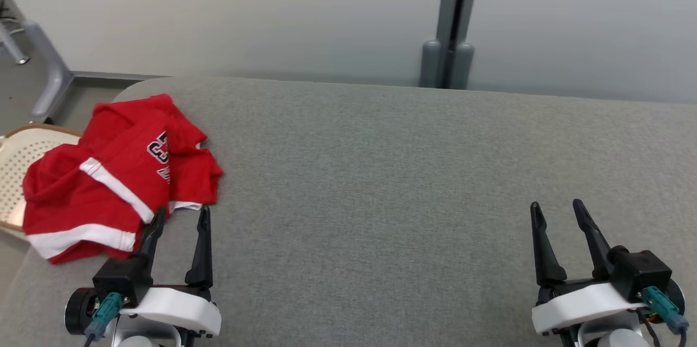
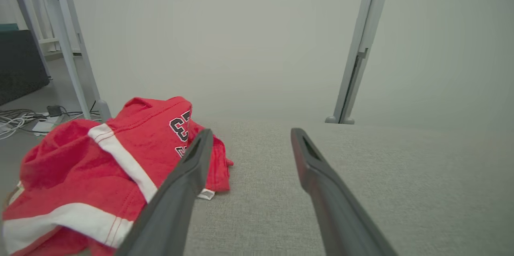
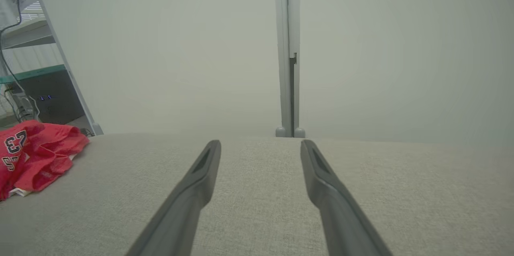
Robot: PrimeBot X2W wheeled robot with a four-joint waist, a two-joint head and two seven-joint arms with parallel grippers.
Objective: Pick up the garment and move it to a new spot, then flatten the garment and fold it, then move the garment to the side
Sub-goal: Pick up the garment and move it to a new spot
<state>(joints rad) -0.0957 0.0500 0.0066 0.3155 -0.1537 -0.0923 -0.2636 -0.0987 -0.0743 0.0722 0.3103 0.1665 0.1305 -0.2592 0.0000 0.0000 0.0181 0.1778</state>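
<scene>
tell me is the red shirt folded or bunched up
Bunched up: the red shirt lies in a crumpled heap, stripes crooked.

Open left tool (image 2: 252,132), crumpled red garment (image 2: 72,171)

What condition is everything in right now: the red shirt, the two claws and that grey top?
Red shirt: crumpled in a heap, not flattened or folded.
Left gripper: open, holding nothing, fingertips right by the shirt's hem.
Right gripper: open, holding nothing, well away from the shirt.
Grey cushioned surface: flat, with the shirt on its left end.
</scene>
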